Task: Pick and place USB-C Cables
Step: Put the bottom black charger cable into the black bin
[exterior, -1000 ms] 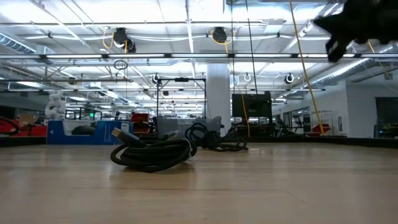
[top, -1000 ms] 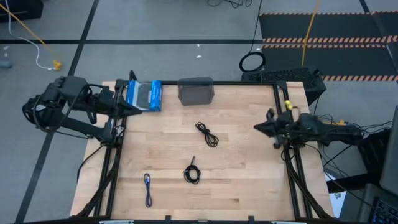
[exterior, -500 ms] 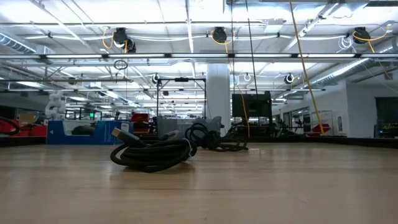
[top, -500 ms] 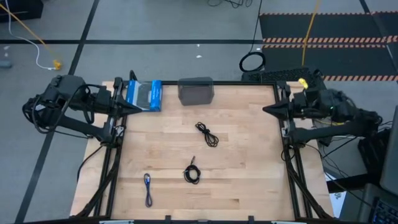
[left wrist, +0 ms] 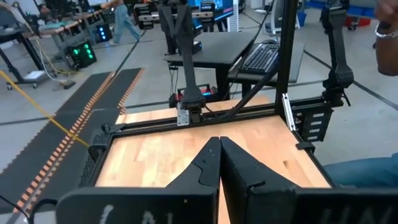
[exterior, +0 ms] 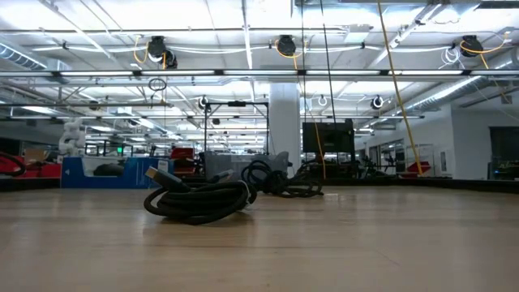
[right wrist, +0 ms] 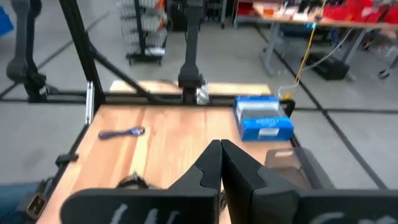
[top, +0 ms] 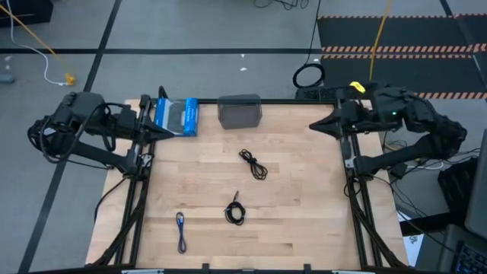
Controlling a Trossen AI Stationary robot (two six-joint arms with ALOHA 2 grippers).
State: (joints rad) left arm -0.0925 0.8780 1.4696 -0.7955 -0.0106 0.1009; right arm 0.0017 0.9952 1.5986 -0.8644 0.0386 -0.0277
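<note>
1. Lying flat on the pale wood bench (top: 304,228), 3 USB-C Cables: blue-purple cable (top: 181,230) straight, long axis running near-to-far; coiled black cable (top: 236,212); looped black cable (top: 253,164) diagonal.
2. Left gripper (top: 169,134) and right gripper (top: 312,126), fingers clenched, are both well apart from the cables, at opposite bench edges.

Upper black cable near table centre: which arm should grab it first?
Right, probably. The right tool is shut at the table's far right edge, nearer that cable than the left tool.
</note>
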